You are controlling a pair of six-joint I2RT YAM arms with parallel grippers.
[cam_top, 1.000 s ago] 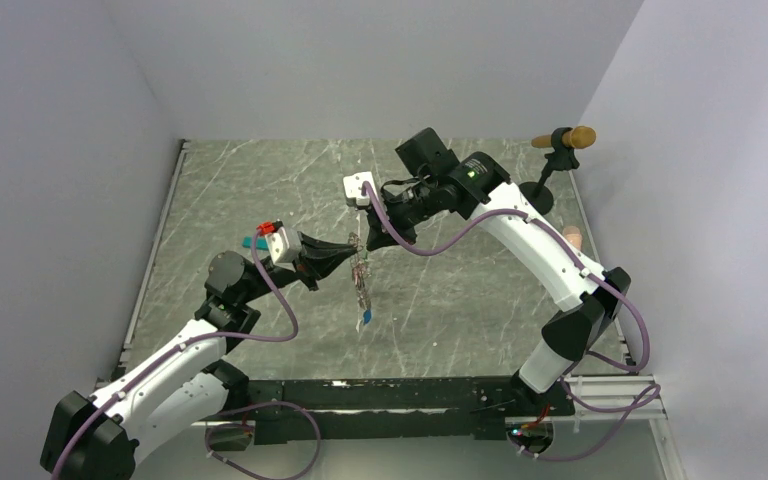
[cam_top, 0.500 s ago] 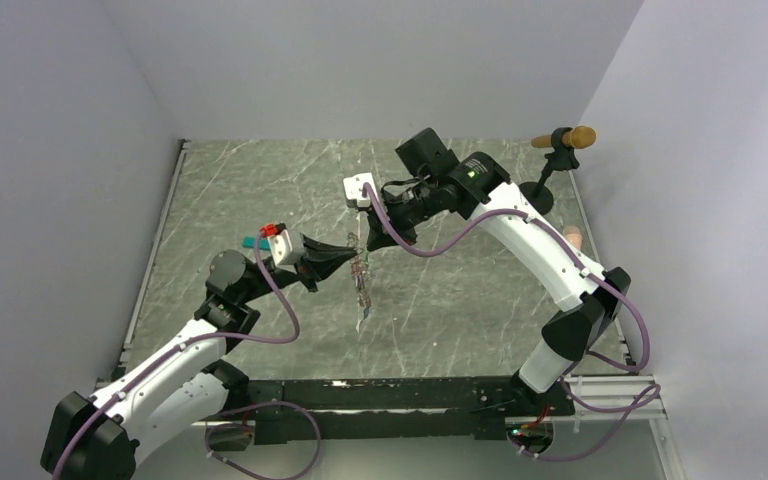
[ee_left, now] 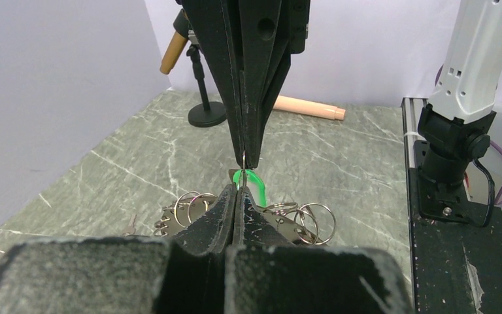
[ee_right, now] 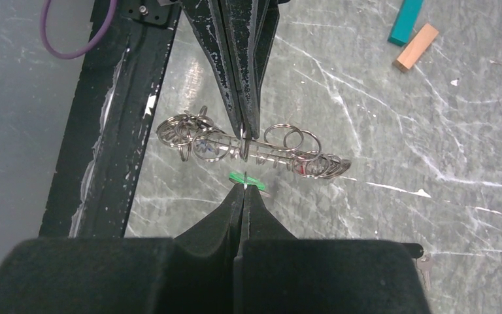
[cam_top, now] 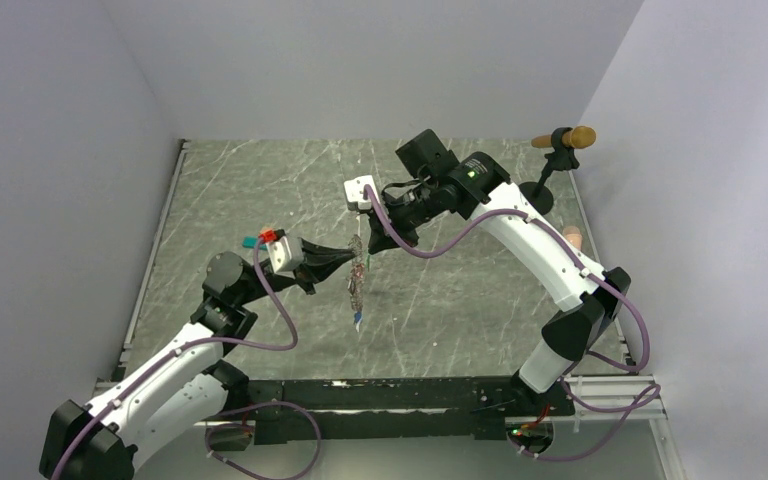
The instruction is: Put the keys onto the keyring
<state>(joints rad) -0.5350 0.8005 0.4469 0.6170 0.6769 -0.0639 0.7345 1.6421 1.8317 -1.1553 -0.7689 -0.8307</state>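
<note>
The keyring [cam_top: 358, 272] hangs in the air between my two grippers, above the middle of the table. It is a bunch of small metal rings and dark keys, and also shows in the right wrist view [ee_right: 261, 149]. The blue key [cam_top: 358, 320] dangles at its lower end. My left gripper [cam_top: 348, 258] is shut on the keyring; in its wrist view [ee_left: 235, 193] rings spread to both sides of the tips. My right gripper [cam_top: 362, 240] is shut on the green key [ee_right: 247, 180], right next to the keyring. The green key also shows in the left wrist view [ee_left: 253, 183].
A teal block [ee_right: 406, 19] and a tan block [ee_right: 416, 46] lie on the table behind the left arm. A black stand with a wooden handle [cam_top: 558, 142] is at the back right. A wooden dowel [ee_left: 308, 108] lies near it. The black base rail [cam_top: 400, 395] runs along the near edge.
The hanging keyring has swung a little to the left and the blue key has shifted slightly to the left. The left gripper shifted slightly. Both grippers stay shut.
</note>
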